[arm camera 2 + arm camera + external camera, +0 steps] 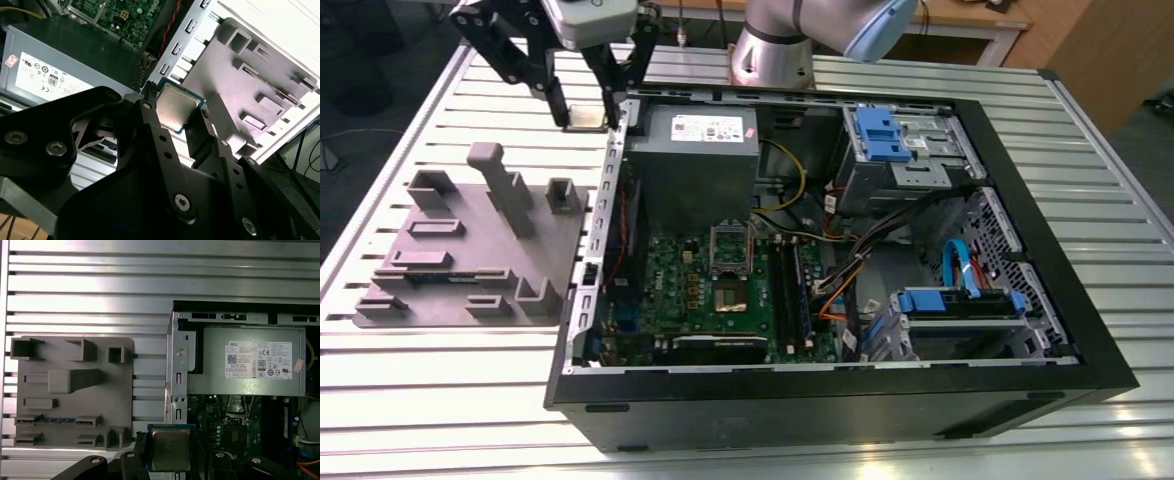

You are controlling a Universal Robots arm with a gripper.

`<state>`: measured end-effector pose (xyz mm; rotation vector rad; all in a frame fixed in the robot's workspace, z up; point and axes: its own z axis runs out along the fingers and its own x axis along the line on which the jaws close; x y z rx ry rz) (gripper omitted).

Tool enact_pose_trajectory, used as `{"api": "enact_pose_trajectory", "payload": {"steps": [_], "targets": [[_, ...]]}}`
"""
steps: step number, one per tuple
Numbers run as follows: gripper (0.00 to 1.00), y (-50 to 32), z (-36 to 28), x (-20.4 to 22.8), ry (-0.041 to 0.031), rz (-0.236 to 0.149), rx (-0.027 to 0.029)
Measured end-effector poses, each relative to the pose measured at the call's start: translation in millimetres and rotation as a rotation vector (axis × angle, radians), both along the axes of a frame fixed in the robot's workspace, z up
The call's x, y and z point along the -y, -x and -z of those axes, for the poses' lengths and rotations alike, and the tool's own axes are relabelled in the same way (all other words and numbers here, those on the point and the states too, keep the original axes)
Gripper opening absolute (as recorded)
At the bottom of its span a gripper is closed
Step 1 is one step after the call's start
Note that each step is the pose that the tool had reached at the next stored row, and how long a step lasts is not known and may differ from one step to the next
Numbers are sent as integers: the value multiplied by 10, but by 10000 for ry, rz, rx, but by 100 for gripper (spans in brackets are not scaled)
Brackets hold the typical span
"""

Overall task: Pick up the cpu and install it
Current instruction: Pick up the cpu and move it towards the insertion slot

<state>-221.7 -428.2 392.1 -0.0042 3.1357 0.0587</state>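
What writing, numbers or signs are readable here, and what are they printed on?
White label on the grey box: "DELL" and an "80" are readable; the rest is too small to read reliably.
Pink sticker beside that label: blurred.
Metal top of the cpu: no legible marking.
Green circuit board: any print is too small to read.
So little can be quoted with confidence.

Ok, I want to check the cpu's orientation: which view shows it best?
The first wrist view: the cpu faces the camera squarely, metal top in full. The second wrist view shows it tilted and partly covered; the exterior view shows it small and distant.
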Motion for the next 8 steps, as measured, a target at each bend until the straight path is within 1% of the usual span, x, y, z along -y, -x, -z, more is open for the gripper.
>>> {"api": "enact_pose_trajectory", "payload": {"steps": [4, 8], "targets": [[47, -69, 0, 0, 0, -1, 0], [47, -113, 0, 0, 0, -1, 0]]}}
